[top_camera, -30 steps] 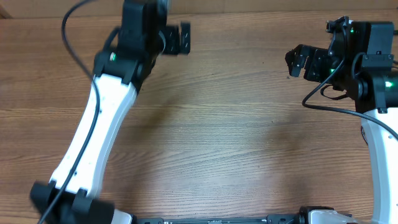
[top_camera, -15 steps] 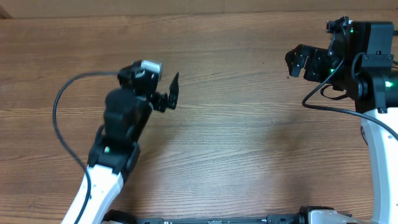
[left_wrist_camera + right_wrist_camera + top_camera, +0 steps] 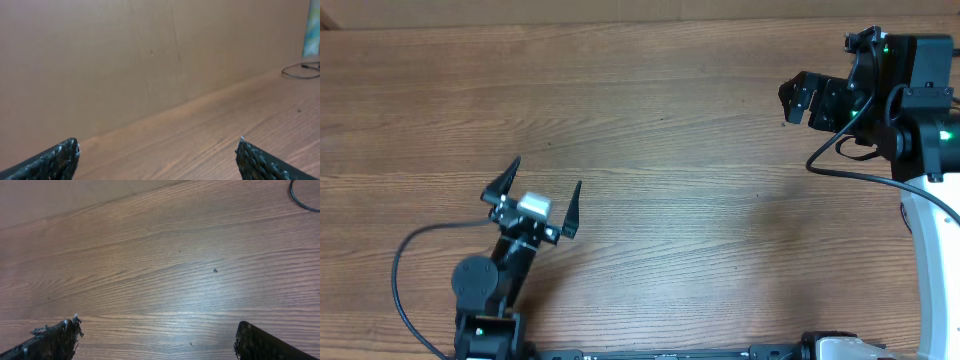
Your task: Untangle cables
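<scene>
The left end effector [image 3: 538,194] sat low on the left side of the desk [image 3: 670,200], pointing away from the robot's base. Its 2 fingers were spread wide and there was nothing between them. In the left wrist view, the same end effector [image 3: 157,145] showed only its 2 dark fingertips [image 3: 62,155] at the bottom corners. Bare wood lay between them, and a plain brown panel [image 3: 125,60] rose behind the desk's far edge.

The right end effector [image 3: 796,100] hung near the upper right of the desk, aimed towards the left. In its own camera, the right end effector [image 3: 159,324] was also fully parted, with its tips at opposite bottom corners and bare desk between them. It held nothing.

The only likely sign of the cables [image 3: 302,70] was a thin black loop lying flat on the desk at the far right edge of the left wrist view, well apart from the fingers. It was too small to identify with certainty. A similar thin black arc [image 3: 298,200] curved across the top right corner of the right wrist view.
</scene>
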Controlling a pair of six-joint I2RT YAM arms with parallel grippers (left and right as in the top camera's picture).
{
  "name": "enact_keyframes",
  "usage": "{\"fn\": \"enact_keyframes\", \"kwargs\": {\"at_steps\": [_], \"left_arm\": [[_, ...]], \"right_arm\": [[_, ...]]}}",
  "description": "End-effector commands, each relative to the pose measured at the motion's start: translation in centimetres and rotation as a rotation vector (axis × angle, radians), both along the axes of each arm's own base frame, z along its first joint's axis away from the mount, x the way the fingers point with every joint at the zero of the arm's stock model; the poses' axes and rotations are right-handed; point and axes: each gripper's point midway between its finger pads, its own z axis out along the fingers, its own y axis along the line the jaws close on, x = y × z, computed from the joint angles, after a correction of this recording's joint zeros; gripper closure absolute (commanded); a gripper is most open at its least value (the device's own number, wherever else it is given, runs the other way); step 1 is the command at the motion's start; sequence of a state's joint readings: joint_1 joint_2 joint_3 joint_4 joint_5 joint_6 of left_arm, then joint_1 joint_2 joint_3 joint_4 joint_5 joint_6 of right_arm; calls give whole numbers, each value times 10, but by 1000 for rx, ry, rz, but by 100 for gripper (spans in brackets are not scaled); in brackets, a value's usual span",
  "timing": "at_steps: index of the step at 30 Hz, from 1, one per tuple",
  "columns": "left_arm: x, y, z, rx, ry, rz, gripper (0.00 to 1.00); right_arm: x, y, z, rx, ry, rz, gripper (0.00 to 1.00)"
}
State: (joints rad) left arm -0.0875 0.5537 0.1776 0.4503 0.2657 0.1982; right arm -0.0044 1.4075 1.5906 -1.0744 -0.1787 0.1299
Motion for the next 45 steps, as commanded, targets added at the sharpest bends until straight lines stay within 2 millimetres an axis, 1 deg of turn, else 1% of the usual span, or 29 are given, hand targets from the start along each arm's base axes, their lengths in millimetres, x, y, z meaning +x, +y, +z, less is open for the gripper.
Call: {"fn": "enact_keyframes", "kwargs": {"at_steps": [1, 6, 10, 11, 12, 14, 18, 20, 21, 23, 24, 27, 45], "left_arm": [[-11, 5, -9, -7, -38, 10, 0], [-22, 15, -29, -25, -41, 48, 0], [-22, 23, -32, -51, -21, 92, 0], [-21, 26, -36, -66, 0, 111, 1], [-20, 31, -45, -82, 41, 138, 0], [-20, 34, -54, -81, 80, 160, 0], [-22, 45, -69, -100, 140, 223, 1], [-25, 55, -78, -144, 185, 287, 0], [-26, 57, -81, -151, 196, 298, 1], [-30, 61, -93, -153, 240, 322, 0], [-32, 61, -92, -144, 232, 324, 0], [-34, 61, -80, -119, 174, 320, 0], [-34, 61, -80, -123, 176, 315, 0]], "right_arm": [[3, 1, 9, -6, -25, 8, 0], [3, 1, 9, -6, -25, 8, 0], [3, 1, 9, -6, -25, 8, 0], [3, 1, 9, -6, -25, 8, 0], [3, 1, 9, -6, -25, 8, 0], [3, 1, 9, -6, -25, 8, 0], [3, 1, 9, -6, -25, 8, 0], [3, 1, 9, -6, -25, 8, 0], [3, 1, 9, -6, -25, 8, 0], [3, 1, 9, -6, -25, 8, 0], [3, 1, 9, -6, -25, 8, 0], [3, 1, 9, -5, -25, 8, 0], [3, 1, 9, -6, -25, 8, 0]]}}
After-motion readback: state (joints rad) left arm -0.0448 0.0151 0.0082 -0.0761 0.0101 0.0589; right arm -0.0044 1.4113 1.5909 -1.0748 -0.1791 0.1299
